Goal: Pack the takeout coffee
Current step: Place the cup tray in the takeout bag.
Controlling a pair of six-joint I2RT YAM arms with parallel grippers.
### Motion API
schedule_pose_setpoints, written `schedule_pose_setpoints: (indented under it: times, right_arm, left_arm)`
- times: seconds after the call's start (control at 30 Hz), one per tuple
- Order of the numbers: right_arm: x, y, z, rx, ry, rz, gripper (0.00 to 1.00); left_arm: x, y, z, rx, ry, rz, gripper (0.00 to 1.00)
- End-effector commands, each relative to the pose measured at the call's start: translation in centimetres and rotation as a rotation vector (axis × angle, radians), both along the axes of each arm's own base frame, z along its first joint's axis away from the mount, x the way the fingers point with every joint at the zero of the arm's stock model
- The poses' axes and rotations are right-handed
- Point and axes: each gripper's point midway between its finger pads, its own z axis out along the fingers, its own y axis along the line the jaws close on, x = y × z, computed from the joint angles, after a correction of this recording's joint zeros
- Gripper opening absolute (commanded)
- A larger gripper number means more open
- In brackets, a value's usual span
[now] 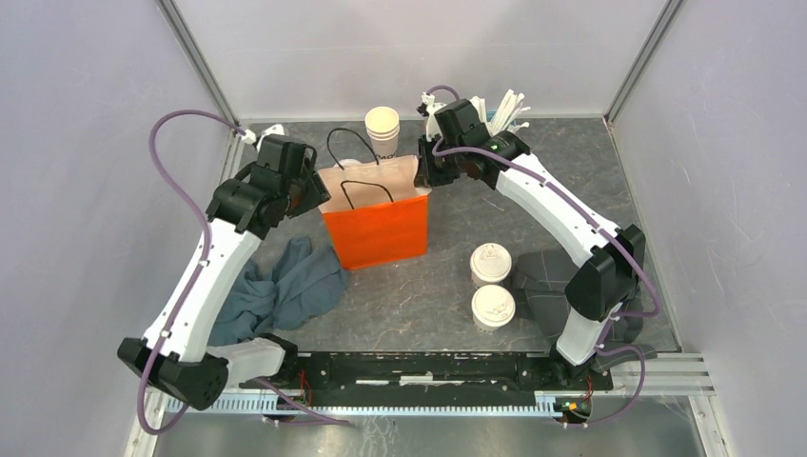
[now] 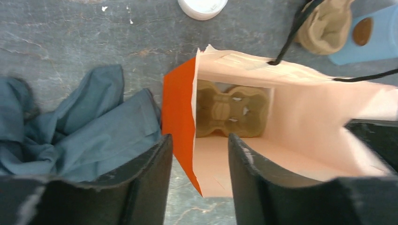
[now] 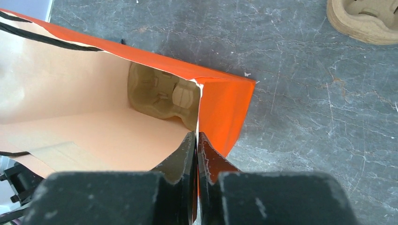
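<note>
Two lidded white coffee cups [image 1: 491, 265] [image 1: 494, 307] stand on the table right of the orange paper bag [image 1: 376, 228]. The bag stands open with a brown pulp cup carrier [image 2: 230, 112] at its bottom, also in the right wrist view [image 3: 162, 93]. My left gripper [image 2: 199, 140] is open, its fingers straddling the bag's left wall [image 2: 180, 117] without pinching it. My right gripper [image 3: 196, 136] is shut on the bag's right rim [image 3: 220, 101]. In the top view the left gripper [image 1: 309, 195] and the right gripper [image 1: 423, 171] sit at opposite sides of the bag's mouth.
A stack of lidless cups [image 1: 383, 124] stands behind the bag. A blue-grey cloth [image 1: 285, 286] lies left of it. White stirrers [image 1: 509, 109] stand at the back right. A dark grey object [image 1: 547, 276] lies by the right arm. Spare pulp carriers [image 3: 363, 21] and a white lid [image 2: 202, 5] lie nearby.
</note>
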Motion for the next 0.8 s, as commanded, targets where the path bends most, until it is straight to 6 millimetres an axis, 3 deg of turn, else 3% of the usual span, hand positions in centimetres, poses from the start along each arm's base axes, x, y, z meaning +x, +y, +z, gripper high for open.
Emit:
schedule_pose_setpoints:
  times: [0.0, 0.07, 0.2, 0.57, 0.67, 0.73, 0.77]
  right_arm:
    - [-0.2, -1.0, 2.6, -0.010, -0.068, -0.003, 0.09]
    - [0.0, -1.2, 2.7, -0.024, -0.077, -0.007, 0.07]
    - [0.2, -1.6, 4.3, -0.045, -0.112, -0.015, 0.00]
    - [-2.2, -2.4, 10.8, 0.062, -0.162, -0.017, 0.00]
    - [-2.9, -2.5, 12.0, 0.099, -0.171, -0.021, 0.00]
    - [-2.9, -2.9, 11.3, 0.086, -0.177, -0.032, 0.00]
    - [-2.7, -3.3, 10.2, 0.068, -0.180, -0.044, 0.06]
  left_arm:
    - [0.6, 0.1, -0.2, 0.106, 0.015, -0.089, 0.44]
    - [0.7, 0.0, 0.0, 0.115, 0.013, -0.106, 0.27]
    - [0.9, -1.2, 1.1, 0.084, 0.004, -0.165, 0.02]
    - [-0.3, -3.2, 9.6, -0.075, -0.096, -0.219, 0.02]
    - [-0.8, -3.9, 9.4, -0.129, -0.082, -0.224, 0.02]
    - [-1.0, -3.9, 7.8, -0.130, -0.054, -0.219, 0.02]
    - [-1.2, -3.8, 6.6, -0.124, -0.036, -0.217, 0.09]
